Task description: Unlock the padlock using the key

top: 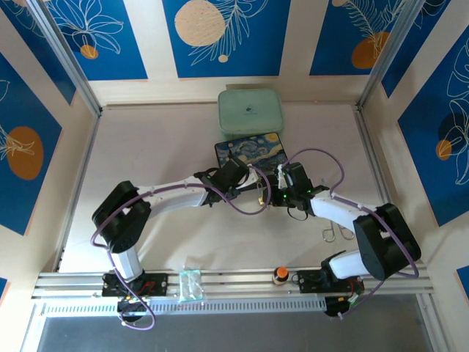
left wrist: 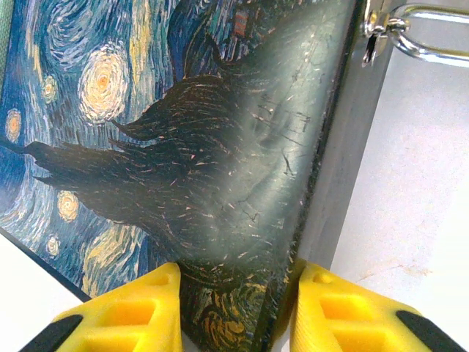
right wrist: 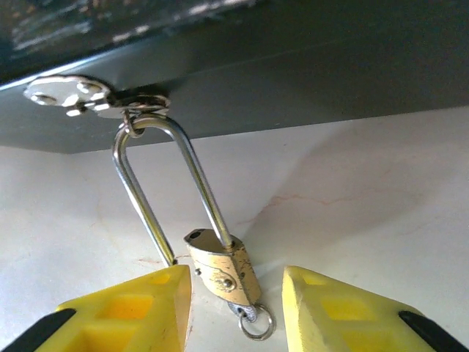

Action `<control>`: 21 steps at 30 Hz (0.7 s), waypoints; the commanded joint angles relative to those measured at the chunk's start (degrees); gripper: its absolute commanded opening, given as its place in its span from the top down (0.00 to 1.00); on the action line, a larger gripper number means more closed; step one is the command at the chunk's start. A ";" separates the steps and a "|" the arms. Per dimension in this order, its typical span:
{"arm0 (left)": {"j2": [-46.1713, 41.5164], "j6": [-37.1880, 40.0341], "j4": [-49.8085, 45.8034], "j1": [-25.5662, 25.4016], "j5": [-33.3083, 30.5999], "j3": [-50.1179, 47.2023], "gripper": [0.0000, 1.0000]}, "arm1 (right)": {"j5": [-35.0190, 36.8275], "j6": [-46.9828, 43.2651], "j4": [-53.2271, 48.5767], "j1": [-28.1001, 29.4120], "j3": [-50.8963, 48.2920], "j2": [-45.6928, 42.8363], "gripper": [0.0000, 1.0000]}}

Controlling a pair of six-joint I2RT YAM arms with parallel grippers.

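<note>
Both arms bend inward from their bases and meet at the near edge of the painted box (top: 249,150).

The left gripper (left wrist: 240,270) has its yellow fingers (left wrist: 139,308) closed on a corner of the box. The right gripper (right wrist: 236,273) points at the hasp (right wrist: 95,95), jaws part open on either side of the padlock (right wrist: 223,271) and not clamping it. The padlock hangs from the hasp by its shackle (right wrist: 161,183), one leg out of the body, just above the table (right wrist: 366,205). The key (right wrist: 248,311) sticks out of its underside.
</note>
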 commanded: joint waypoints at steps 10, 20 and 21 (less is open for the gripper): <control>5.03 -3.18 -12.74 -0.46 4.10 -2.46 0.67 | 17.53 -1.45 -3.04 9.55 4.77 7.11 0.64; 6.00 -3.53 -13.03 -0.47 4.33 -2.17 0.67 | 33.69 4.86 -5.23 17.42 6.00 9.76 0.75; 6.03 -3.56 -13.31 -0.46 4.34 -1.99 0.67 | 36.78 6.00 -7.18 18.76 6.63 10.01 0.76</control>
